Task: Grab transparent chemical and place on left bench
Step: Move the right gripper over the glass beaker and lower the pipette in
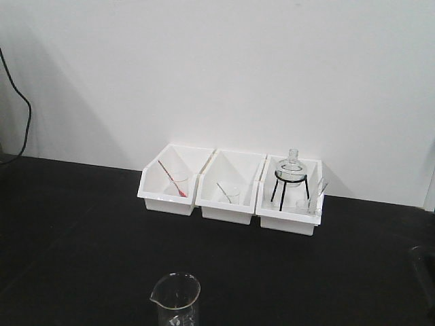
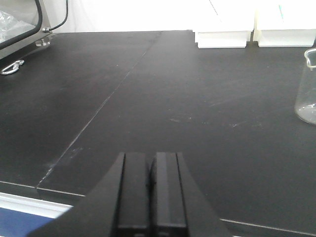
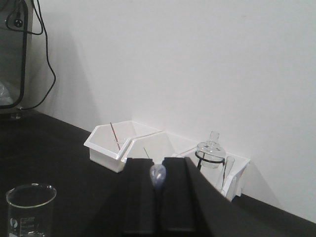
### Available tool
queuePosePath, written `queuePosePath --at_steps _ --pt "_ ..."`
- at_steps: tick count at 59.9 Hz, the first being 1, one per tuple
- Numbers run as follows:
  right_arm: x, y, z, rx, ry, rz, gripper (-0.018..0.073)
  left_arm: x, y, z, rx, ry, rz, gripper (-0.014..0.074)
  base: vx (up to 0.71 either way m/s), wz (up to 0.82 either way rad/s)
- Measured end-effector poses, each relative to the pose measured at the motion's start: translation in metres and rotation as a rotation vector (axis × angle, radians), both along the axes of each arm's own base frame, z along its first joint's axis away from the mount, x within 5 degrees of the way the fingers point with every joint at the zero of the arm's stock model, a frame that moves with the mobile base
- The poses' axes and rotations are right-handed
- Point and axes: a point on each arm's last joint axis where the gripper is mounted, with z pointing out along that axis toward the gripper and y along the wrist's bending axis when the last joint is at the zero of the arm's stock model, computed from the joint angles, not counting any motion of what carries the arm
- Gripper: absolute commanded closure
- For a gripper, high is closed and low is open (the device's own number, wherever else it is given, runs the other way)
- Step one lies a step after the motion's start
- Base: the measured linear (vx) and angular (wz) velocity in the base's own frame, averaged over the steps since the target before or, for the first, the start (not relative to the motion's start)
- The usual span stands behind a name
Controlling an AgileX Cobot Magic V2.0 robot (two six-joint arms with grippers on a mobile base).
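The transparent chemical, a whitish pipette, shows its rounded bulb (image 3: 158, 176) between the two black fingers of my right gripper (image 3: 158, 164), which is shut on it; the rest of the pipette is hidden by the fingers. That gripper hangs above the left bench (image 1: 81, 231), a black benchtop against a white wall, pointing toward the three white bins. My left gripper (image 2: 151, 159) is low over the bench's near edge, shut with nothing in it. Neither gripper appears in the front view.
A clear glass beaker (image 1: 175, 299) stands near the bench's front edge. The left bin (image 1: 153, 187) holds a red-tipped rod (image 1: 174, 180), the middle bin (image 1: 228, 212) a small beaker, the right bin (image 1: 289, 223) a flask on a black tripod (image 1: 292, 170). A cable hangs at far left.
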Motion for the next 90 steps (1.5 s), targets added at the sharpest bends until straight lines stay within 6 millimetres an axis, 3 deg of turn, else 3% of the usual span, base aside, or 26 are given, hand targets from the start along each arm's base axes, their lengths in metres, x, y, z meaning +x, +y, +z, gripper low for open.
queuePosePath --at_steps 8,14,24,30,38,45,54,75,90 --pt "0.024 0.008 0.028 -0.061 -0.022 0.03 0.0562 0.0 0.0 0.0 0.0 0.0 0.0 0.06 0.0 0.0" --pt "0.052 0.021 0.046 -0.073 -0.042 0.107 0.0562 0.0 0.0 0.0 0.0 0.0 0.0 0.06 0.0 0.0" --pt "0.109 0.048 0.052 -0.086 -0.015 0.267 0.0562 0.0 0.0 0.0 0.0 0.0 0.0 0.06 0.0 0.0" --pt "0.144 0.077 0.054 -0.097 0.023 0.362 0.0562 0.0 0.0 0.0 0.0 0.0 0.0 0.06 0.0 0.0" --pt "0.171 0.128 0.053 -0.147 0.047 0.468 0.0562 0.0 0.0 0.0 0.0 0.0 0.0 0.06 0.0 0.0" --pt "0.189 0.164 0.042 -0.172 0.073 0.531 0.0562 0.0 0.0 0.0 0.0 0.0 0.0 0.06 0.0 0.0" --pt "0.205 0.192 0.02 -0.188 0.115 0.581 0.0561 0.0 0.0 0.0 0.0 0.0 0.0 0.06 0.0 0.0" --pt "0.222 0.208 -0.025 -0.198 0.202 0.619 0.0534 0.0 0.0 0.0 0.0 0.0 0.0 0.06 0.0 0.0" --pt "0.23 0.213 -0.056 -0.215 0.274 0.625 0.0371 0.0 0.0 0.0 0.0 0.0 0.0 0.06 0.0 0.0"
